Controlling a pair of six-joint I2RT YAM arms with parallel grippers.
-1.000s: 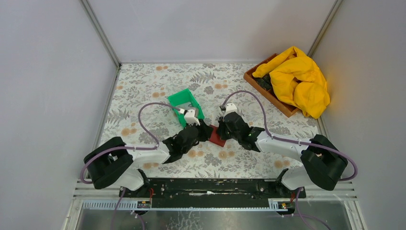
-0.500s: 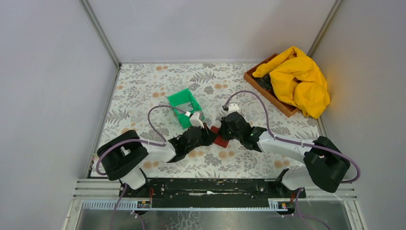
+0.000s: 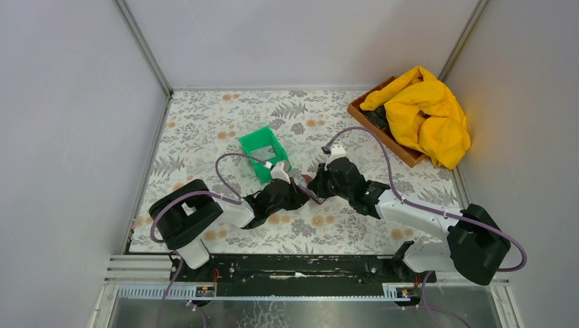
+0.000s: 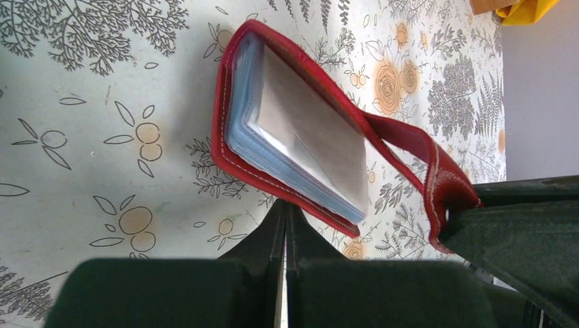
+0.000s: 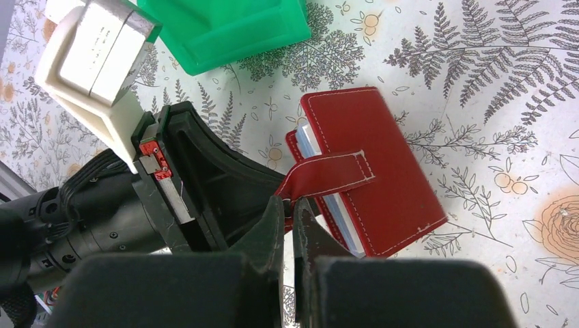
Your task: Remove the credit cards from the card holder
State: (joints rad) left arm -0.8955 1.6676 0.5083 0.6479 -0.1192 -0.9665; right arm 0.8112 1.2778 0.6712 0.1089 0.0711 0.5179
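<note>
**Top external.** The left gripper and right gripper meet nose to nose at mid-table. They sit over the small dark red folding leather card holder. From here I get only a sliver of pale sleeves edged with red between them, and I cannot read either jaw.

The open green plastic bin sits close behind the left wrist. A brown wooden tray under a crumpled yellow cloth fills the far right corner, well apart from the work. The floral-printed tabletop is boxed by plain grey walls on three sides. Open surface lies to the far left and on the near side of the grippers.

**Left wrist.** Only this view shows the inside clearly. The card holder is held up at a tilt by its strap with its cover lifted a little and a stack of pale blue-grey sleeves showing. One flat grey-tan credit card sits in the top sleeve. The left fingers are drawn together to a hairline slit, tips against the holder's near rim. I cannot tell whether they nip the leather. The red closing strap runs off to the right into the right gripper's dark body.

**Right wrist.** Here I see the outside of the cover, with the strap doubled back across it. Its free end is clenched between the right fingers. Of the contents, only the sleeve edges peek out. The bin's corner stands near the holder without touching it.
</note>
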